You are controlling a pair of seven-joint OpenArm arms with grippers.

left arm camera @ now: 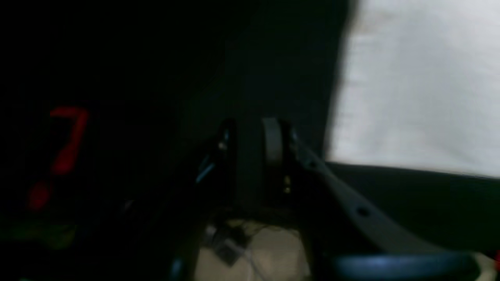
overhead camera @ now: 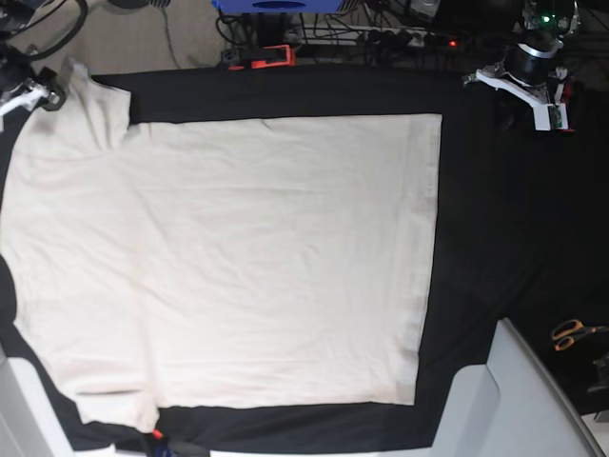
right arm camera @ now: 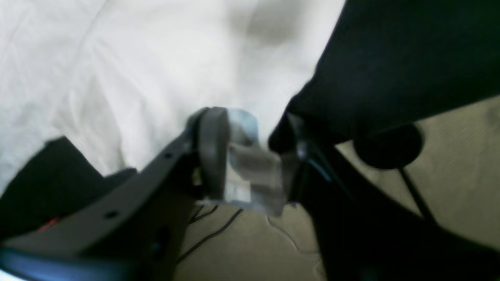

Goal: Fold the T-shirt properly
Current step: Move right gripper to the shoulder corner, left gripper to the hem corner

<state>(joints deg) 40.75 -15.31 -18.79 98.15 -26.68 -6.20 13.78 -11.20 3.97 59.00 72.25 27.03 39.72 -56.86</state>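
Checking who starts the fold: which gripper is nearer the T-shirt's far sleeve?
Right. The right gripper is at that sleeve of the T-shirt; the left gripper sits off the hem's far corner.

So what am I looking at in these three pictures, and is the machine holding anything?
It's a robot with two arms. One picture looks down from above: a cream T-shirt lies flat on a black cloth, with orange scissors off to the side. The other two come from wrist cameras, looking past each arm's pinching fingers. The left fingers stand slightly apart, holding nothing. The right fingers are at the T-shirt's edge; they're closing but don't grip it yet.
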